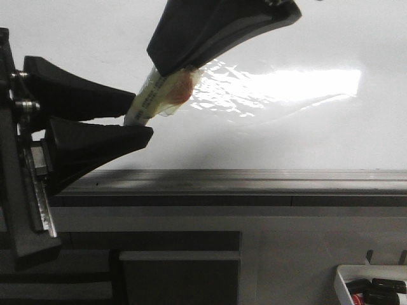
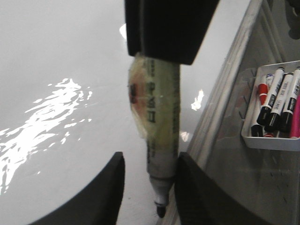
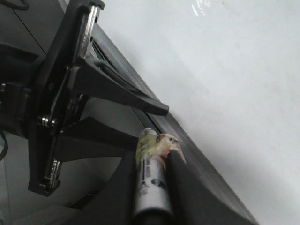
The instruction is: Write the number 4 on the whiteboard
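The whiteboard [image 1: 286, 140] is glossy white with bright glare; no number 4 shows on it. My right gripper [image 1: 170, 67] comes in from above, shut on a tape-wrapped marker [image 1: 156, 95]. The right wrist view shows the marker [image 3: 151, 178] clamped between that gripper's fingers [image 3: 153, 157]. The marker is uncapped, with its black tip [image 2: 161, 211] pointing down over the board's near edge. My left gripper [image 1: 141, 117] is open, its jaws either side of the marker's tip end [image 2: 159, 187]. One finger [image 2: 187, 187] lies close against the barrel; the other stands apart.
A grey metal edge strip [image 1: 254, 181] runs along the board's near side. A small white tray [image 2: 267, 140] with several capped markers sits beyond the strip, also at the front view's lower right [image 1: 346, 276].
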Motion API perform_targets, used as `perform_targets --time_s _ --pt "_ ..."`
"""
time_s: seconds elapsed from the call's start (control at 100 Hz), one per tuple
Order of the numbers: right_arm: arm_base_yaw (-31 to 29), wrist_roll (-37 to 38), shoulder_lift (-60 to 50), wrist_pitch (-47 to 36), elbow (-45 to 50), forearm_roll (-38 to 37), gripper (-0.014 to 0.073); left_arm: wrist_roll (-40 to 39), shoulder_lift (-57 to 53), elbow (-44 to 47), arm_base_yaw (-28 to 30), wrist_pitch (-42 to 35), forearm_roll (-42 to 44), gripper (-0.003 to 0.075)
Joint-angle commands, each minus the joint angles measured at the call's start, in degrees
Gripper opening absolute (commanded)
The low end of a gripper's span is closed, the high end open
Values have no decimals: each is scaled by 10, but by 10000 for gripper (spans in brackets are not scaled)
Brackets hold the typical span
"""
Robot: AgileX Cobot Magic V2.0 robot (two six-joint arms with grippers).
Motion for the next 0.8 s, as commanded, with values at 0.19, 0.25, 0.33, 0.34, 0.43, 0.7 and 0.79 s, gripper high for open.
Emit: perform_targets --time_s 0.19,0.25,0.33,0.34,0.43,0.7,0.79 --pt "-18 2 -11 -33 -26 -2 -61 -11 -85 68 -1 -111 -97 332" --pt "-24 2 -11 -27 -39 0 -61 -27 -118 98 -1 -144 -142 332" --pt "-27 2 -11 -23 -57 -1 -61 -46 -158 121 -1 -162 -204 332" --pt "-30 2 -11 -23 -59 -2 -61 -47 -165 123 -1 -161 -208 332" --pt "-41 2 -10 -23 -78 -4 -61 -47 -206 122 -1 -136 -237 332" --pt "-89 2 16 -23 -123 -12 -61 -47 -239 87 -1 -25 -260 321" --pt "-100 2 35 -25 -137 -12 -61 -47 -239 82 -1 -10 -267 293"
